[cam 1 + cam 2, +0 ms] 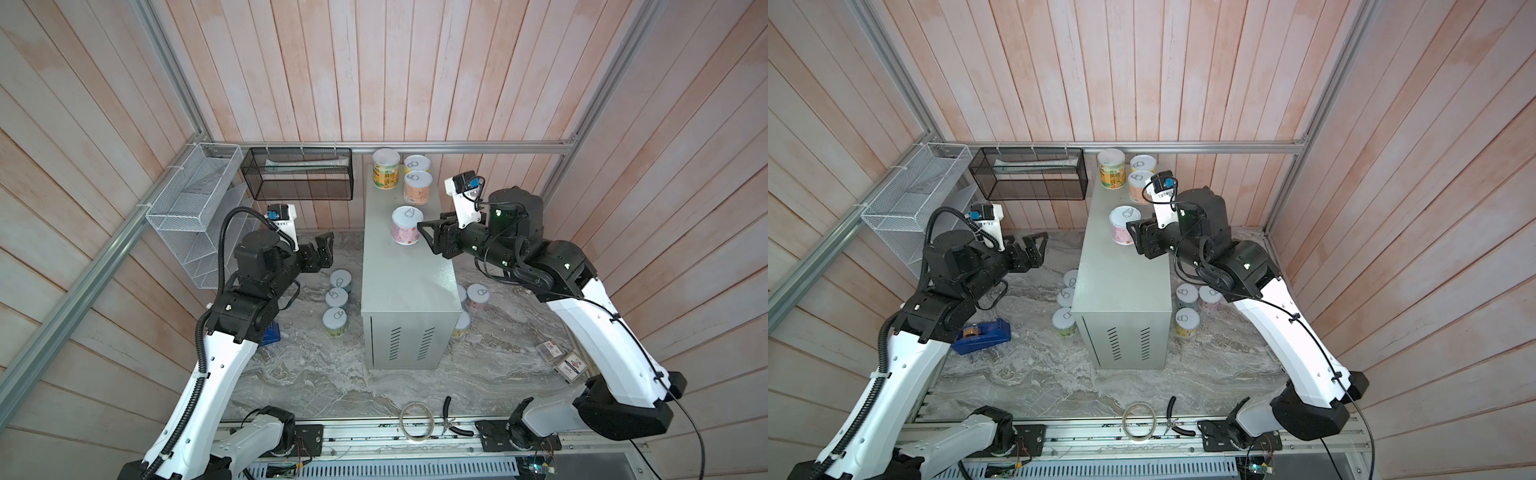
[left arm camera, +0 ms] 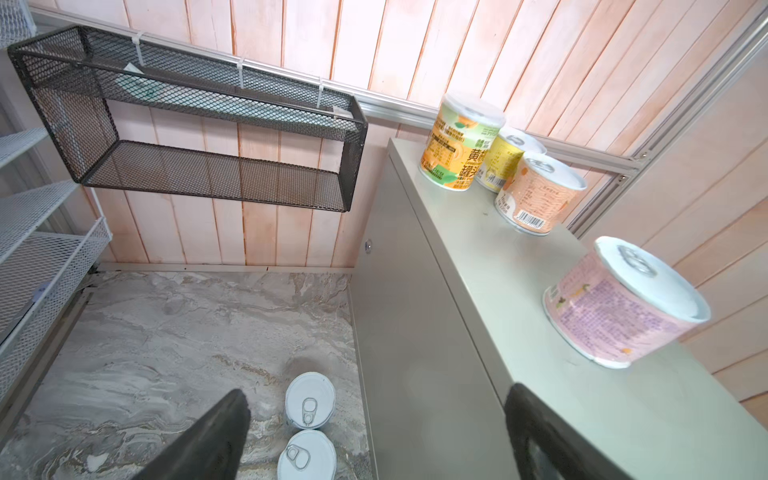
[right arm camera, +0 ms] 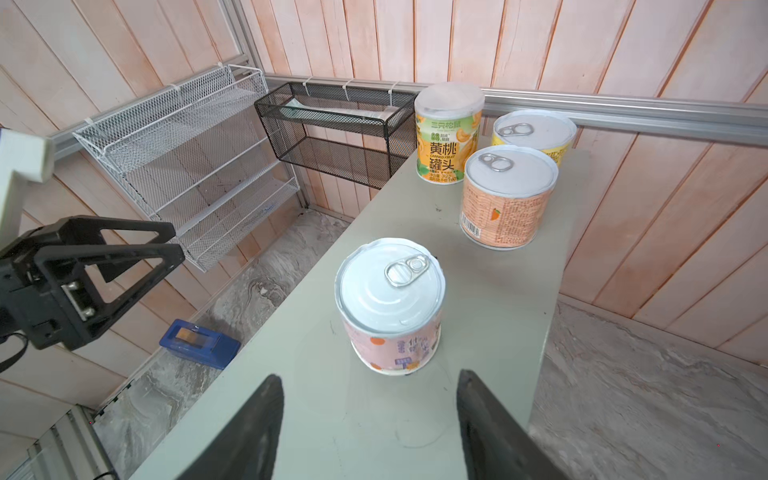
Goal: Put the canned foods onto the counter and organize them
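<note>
The counter (image 1: pixel 407 282) stands mid-scene. On its top, at the back, are a tall yellow-green can (image 1: pixel 386 168), a yellow can (image 1: pixel 417 163) and an orange can (image 1: pixel 417 188). A pink can (image 1: pixel 406 226) (image 3: pixel 390 303) stands alone nearer the middle. My right gripper (image 1: pixel 428 235) (image 3: pixel 368 384) is open just right of the pink can, apart from it, with nothing between its fingers. My left gripper (image 1: pixel 326 249) (image 2: pixel 376 395) hangs open and empty left of the counter, above three cans (image 1: pixel 336 297) on the marble. Three more cans (image 1: pixel 1187 296) stand on the marble right of the counter.
A black mesh basket (image 1: pixel 301 172) and a white wire rack (image 1: pixel 195 216) hang on the back-left walls. A blue tape dispenser (image 1: pixel 982 336) lies by the left arm. A tape ring (image 1: pixel 415 419) and pliers (image 1: pixel 451 419) lie at the front edge, small boxes (image 1: pixel 561 359) at the right.
</note>
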You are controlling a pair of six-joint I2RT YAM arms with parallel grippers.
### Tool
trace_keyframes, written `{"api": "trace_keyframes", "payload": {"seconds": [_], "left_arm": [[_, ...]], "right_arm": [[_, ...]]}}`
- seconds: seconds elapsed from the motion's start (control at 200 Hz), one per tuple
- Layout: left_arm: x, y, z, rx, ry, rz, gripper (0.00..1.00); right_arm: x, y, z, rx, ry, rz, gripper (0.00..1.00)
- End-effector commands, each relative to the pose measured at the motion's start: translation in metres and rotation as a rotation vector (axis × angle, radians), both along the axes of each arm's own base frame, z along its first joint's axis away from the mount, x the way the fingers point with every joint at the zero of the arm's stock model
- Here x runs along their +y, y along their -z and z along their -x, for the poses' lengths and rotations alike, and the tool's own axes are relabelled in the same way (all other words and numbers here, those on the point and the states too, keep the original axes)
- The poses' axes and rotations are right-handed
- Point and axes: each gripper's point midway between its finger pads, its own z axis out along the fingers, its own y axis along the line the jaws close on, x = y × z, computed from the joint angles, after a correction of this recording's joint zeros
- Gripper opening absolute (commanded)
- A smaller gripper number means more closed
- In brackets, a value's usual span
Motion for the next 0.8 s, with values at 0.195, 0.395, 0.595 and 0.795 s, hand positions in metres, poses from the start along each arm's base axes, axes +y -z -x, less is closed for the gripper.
{"api": "trace_keyframes", "payload": {"seconds": [0.195,0.395,0.595,0.795], "left_arm": [[-0.016,0.022,-0.012,0.055,0.067,0.015,0.97],[-0.018,0.041,-0.012,0.09,0.074,0.019,0.96],[-0.021,0.057,-0.013,0.119,0.082,0.023,0.95],[-0.025,0.067,-0.017,0.135,0.102,0.026,0.95]], "right_arm": [[0.007,0.032,-0.011,0.009,0.041,-0.058,0.63],[0.018,0.045,-0.026,0.012,0.05,-0.037,0.61],[0.028,0.053,-0.045,0.022,0.062,-0.027,0.59],[0.035,0.058,-0.067,0.02,0.104,-0.019,0.57]]}}
